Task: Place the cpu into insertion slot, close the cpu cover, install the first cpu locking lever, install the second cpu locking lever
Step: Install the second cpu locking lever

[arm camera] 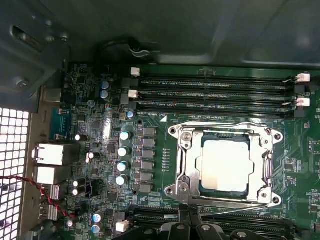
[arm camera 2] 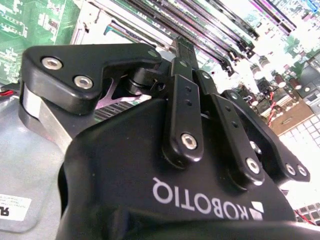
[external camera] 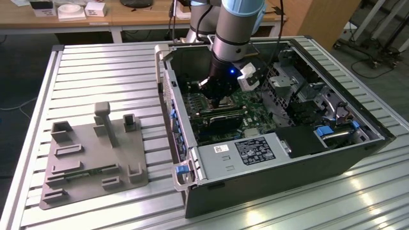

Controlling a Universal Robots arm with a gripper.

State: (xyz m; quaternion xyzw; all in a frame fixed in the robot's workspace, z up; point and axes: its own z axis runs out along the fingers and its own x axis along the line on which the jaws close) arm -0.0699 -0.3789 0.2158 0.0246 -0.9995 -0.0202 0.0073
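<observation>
Inside an open computer case [external camera: 357,158] on a slatted metal table [external camera: 102,67], gripper [external camera: 216,101] lowered over the green motherboard [external camera: 252,108], toward the exterior view's left part of the case interior. In the first wrist view, cpu [arm camera: 224,165] seated flat in the insertion slot [arm camera: 204,187], its pale metal top showing through the cut-out centre of the cpu cover [arm camera: 187,160], which lies down over it. Thin wire levers [arm camera: 225,125] running along the socket's edges, close against the frame; whether latched, cannot tell. Gripper's black fingertips [arm camera: 188,220] close together, nearly meeting, just beside the socket's edge on the side of the nearer black memory slots [arm camera: 240,226], nothing visible between them. In the second wrist view, gripper [arm camera 2: 184,47] seen from behind its black body, fingers [arm camera 2: 186,55] drawn together into one narrow tip pointing down at the board near long memory slots [arm camera 2: 200,25]. Further memory slots [arm camera: 215,95] on the far side of the socket from the fingertips. On the table to the exterior view's left of the case, a grey fixture plate [external camera: 89,158] with upright blocks, well apart from the gripper. A grey box with a white label [external camera: 240,151] at the near end of the case.
</observation>
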